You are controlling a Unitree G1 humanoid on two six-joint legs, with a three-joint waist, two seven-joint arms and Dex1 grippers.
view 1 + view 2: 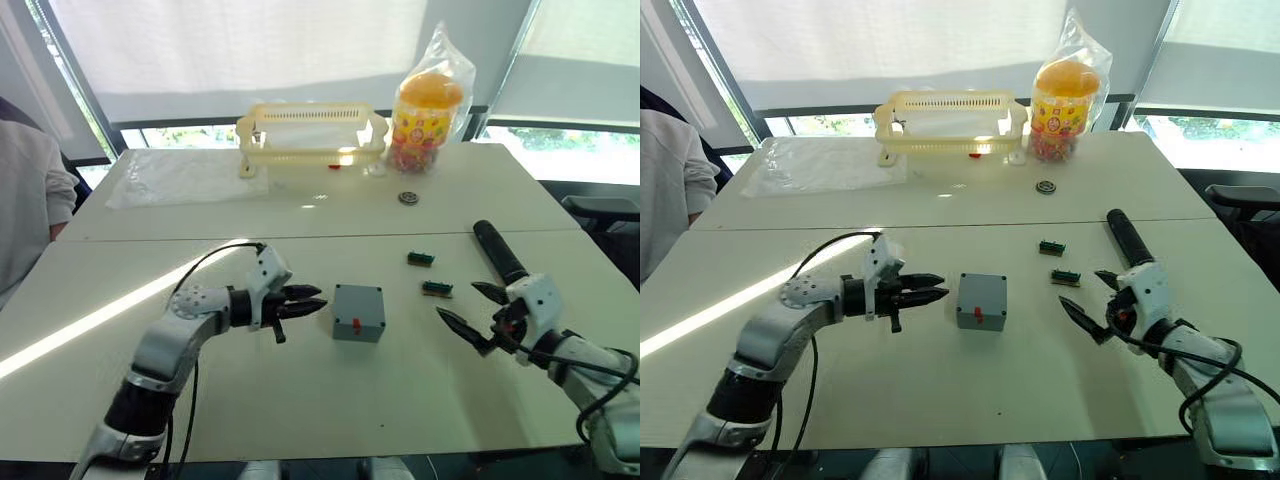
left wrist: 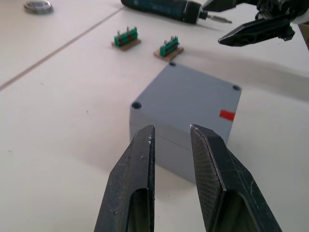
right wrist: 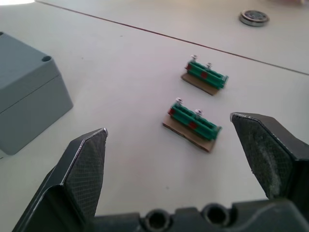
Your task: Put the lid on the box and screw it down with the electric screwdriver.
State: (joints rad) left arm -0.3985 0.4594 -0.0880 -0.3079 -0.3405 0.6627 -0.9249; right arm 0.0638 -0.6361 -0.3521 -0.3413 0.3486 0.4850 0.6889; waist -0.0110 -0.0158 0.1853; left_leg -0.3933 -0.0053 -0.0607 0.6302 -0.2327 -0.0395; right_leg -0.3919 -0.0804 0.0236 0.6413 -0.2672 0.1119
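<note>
The grey box (image 1: 357,326) stands mid-table with a small red part on its near side. The lid (image 2: 193,94) lies on top of it, a seam running just below, with screw holes showing at its corners. My left gripper (image 1: 322,298) hovers just left of the box, pointing at it, its fingers (image 2: 140,169) a narrow gap apart and empty. The black electric screwdriver (image 1: 498,250) lies on the table at the right, bit end toward me. Right in front of its tip, my right gripper (image 1: 457,300) is wide open and holds nothing.
Two small green terminal blocks (image 1: 421,258) (image 1: 437,289) lie between the box and the right gripper. At the back stand a yellow slotted basket (image 1: 312,135), a bagged candy jar (image 1: 428,115), a round metal disc (image 1: 407,197) and a plastic sheet (image 1: 185,178). A person's sleeve (image 1: 25,190) is at far left.
</note>
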